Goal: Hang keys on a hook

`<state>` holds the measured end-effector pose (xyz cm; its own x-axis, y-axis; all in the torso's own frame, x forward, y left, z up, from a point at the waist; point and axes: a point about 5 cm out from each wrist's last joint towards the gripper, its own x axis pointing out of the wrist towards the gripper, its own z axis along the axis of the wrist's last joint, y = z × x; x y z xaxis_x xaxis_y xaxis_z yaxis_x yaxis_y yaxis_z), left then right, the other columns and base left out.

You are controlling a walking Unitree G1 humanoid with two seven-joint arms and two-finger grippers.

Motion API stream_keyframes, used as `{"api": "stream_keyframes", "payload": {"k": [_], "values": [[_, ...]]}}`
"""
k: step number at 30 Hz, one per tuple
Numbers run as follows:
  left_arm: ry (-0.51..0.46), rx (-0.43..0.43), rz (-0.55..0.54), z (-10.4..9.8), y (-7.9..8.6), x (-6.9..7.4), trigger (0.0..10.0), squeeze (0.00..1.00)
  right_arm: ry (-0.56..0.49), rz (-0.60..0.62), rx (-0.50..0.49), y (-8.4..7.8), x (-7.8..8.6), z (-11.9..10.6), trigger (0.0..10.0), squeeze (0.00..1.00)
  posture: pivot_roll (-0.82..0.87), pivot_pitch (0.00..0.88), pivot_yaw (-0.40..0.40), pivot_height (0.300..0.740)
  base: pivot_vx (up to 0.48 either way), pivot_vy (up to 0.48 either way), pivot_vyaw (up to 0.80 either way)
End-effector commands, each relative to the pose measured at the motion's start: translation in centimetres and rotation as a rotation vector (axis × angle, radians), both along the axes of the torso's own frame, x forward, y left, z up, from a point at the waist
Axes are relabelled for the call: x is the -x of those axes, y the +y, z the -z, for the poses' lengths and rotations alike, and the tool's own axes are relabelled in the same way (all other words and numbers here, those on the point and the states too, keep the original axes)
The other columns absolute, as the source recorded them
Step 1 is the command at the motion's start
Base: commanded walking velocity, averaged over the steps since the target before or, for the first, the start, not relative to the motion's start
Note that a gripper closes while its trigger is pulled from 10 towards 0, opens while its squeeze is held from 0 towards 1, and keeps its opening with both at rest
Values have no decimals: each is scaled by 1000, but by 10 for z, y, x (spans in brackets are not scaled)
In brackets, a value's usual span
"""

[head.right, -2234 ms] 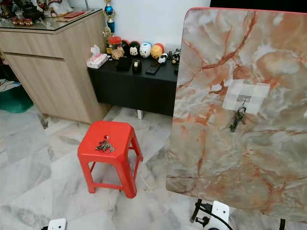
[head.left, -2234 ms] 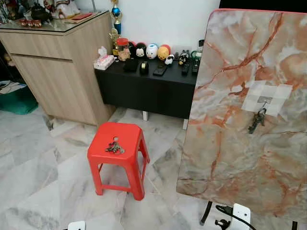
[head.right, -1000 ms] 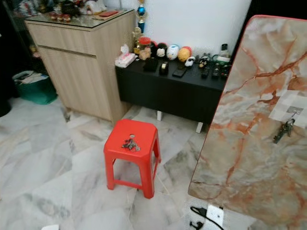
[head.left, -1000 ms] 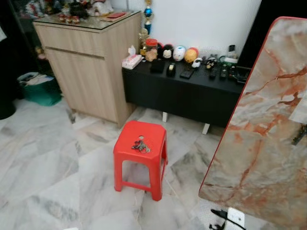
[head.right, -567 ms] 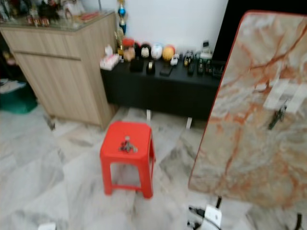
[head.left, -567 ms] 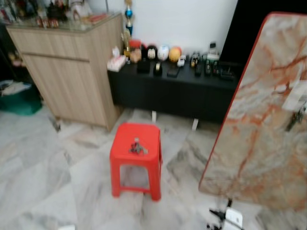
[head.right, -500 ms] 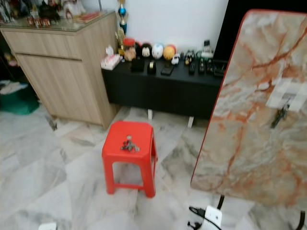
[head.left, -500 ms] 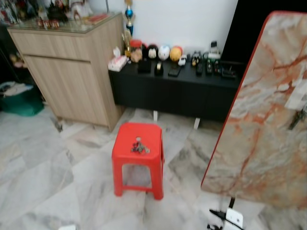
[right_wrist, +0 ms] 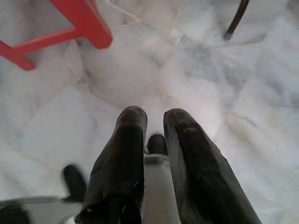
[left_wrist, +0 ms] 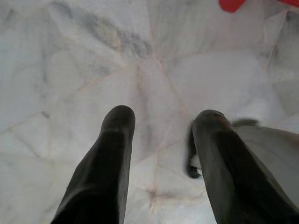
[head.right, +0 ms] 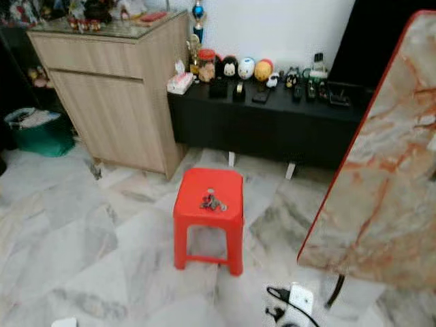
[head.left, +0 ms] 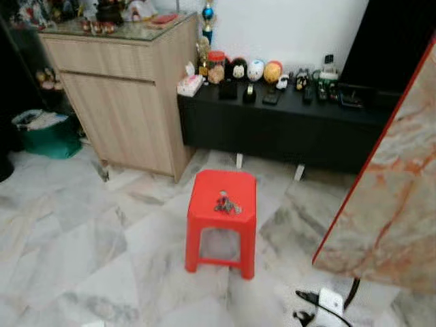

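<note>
Keys (head.left: 225, 205), one small bunch, lie on the seat of one red stool (head.left: 223, 219) on marble floor (head.left: 82, 259) in the head views, too blurred to tell their pointing or any writing, with a tilted marble board (head.left: 395, 204) to the right. Left wrist view: left gripper (left_wrist: 161, 122) hangs over bare floor, fingers well apart. Right wrist view: right gripper (right_wrist: 154, 116) hangs near a stool leg (right_wrist: 84, 23), fingers nearly together, holding nothing.
</note>
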<state>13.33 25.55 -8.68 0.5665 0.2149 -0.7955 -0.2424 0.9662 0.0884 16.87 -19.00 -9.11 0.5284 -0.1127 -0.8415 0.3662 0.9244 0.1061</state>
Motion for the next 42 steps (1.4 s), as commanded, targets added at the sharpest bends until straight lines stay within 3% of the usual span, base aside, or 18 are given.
{"api": "stream_keyframes", "payload": {"k": [1, 12, 18, 25, 34, 42], "values": [[11, 2, -30, 1, 3, 4, 10000, 0, -17, -18, -3, 4, -8, -3, 10000, 0, 119, 0, -42, 718, 0, 262, 0], [17, 1, -35, 2, 0, 4, 10000, 0, -13, -6, 27, -3, -7, -4, 10000, 0, 149, 0, -50, 718, 0, 269, 0], [26, 7, 27, 4, -11, 0, 10000, 0, -37, 43, 19, -7, -12, -7, 10000, 0, 107, 0, 11, 718, 0, 270, 0], [-4, 22, 38, 6, -28, -5, 10000, 0, -5, 14, 35, -14, -5, -4, 10000, 0, 110, 0, -27, 718, 0, 154, 0], [13, 40, 18, 8, -31, -3, 10000, 0, -2, 39, 51, -35, -5, -8, 10000, 0, 107, 0, -37, 718, 0, 180, 0], [25, 44, 19, 9, -32, -1, 10000, 0, 3, 41, 47, -38, -2, -7, 10000, 0, 102, 0, -36, 718, 0, 266, 0]]}}
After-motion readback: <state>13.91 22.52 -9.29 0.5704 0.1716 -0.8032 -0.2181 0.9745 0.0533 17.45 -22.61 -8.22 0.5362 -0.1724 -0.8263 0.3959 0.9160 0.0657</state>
